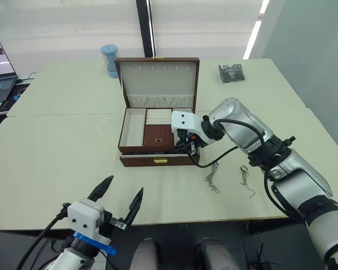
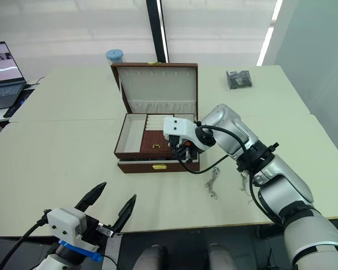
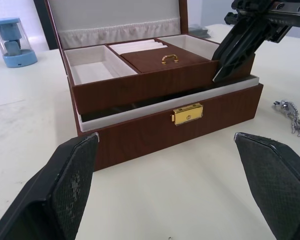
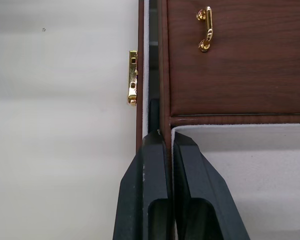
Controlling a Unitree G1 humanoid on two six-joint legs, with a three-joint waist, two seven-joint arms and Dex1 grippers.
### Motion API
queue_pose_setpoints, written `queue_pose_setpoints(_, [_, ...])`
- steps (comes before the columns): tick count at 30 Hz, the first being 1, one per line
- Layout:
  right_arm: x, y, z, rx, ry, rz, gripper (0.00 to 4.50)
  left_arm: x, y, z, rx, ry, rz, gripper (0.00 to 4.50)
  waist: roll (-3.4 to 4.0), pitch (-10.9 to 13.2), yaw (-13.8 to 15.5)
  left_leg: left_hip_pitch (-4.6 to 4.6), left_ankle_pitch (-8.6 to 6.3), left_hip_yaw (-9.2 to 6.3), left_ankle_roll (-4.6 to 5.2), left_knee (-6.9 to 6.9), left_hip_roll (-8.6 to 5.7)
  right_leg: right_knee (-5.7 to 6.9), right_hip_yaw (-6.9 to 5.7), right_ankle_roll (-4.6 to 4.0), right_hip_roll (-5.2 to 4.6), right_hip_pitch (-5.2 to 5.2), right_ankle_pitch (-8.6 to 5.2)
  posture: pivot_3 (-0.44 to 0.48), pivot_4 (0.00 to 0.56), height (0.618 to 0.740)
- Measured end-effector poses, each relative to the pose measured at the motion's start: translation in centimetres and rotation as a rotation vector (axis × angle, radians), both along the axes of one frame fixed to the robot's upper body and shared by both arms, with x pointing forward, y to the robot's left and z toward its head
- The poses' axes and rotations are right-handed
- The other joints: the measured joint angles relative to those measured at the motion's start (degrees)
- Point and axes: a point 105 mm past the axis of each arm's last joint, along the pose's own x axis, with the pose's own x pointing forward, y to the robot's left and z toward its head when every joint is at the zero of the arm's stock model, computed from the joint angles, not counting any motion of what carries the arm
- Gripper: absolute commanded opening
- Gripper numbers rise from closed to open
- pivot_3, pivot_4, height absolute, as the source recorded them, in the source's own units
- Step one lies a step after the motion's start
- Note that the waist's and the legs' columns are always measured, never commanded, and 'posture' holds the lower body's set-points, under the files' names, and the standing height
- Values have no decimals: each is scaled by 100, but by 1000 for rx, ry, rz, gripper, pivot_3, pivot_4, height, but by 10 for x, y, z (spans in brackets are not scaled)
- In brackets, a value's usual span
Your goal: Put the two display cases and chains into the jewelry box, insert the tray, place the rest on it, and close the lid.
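The jewelry box [image 1: 159,160] sits mid-table with its lid [image 1: 158,81] upright. The tray [image 1: 152,132] rides high and tilted, its front wall pinched by the closed right gripper [image 4: 165,145]. It could jam crooked if pushed unevenly. Two chains [image 1: 213,179] lie at the box's four o'clock (awkwardly still outside). The left gripper [image 1: 119,198] hangs wide open, empty. The display cases are hidden.

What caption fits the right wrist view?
Right gripper pinching the brown cream-lined tray's front wall, inside the reddish-brown jewelry box.
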Motion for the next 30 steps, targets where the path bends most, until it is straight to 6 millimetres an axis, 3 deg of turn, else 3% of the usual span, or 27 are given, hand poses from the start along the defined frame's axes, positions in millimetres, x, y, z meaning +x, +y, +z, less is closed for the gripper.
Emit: queue_pose_setpoints(30, [-7,1,-7,-16,10,-33,8,6,-3,3,8,-13,-30,4500,0,0,0,-1,0,-1,0,0,0,0,-1,0,0,-1,0,0,150,740])
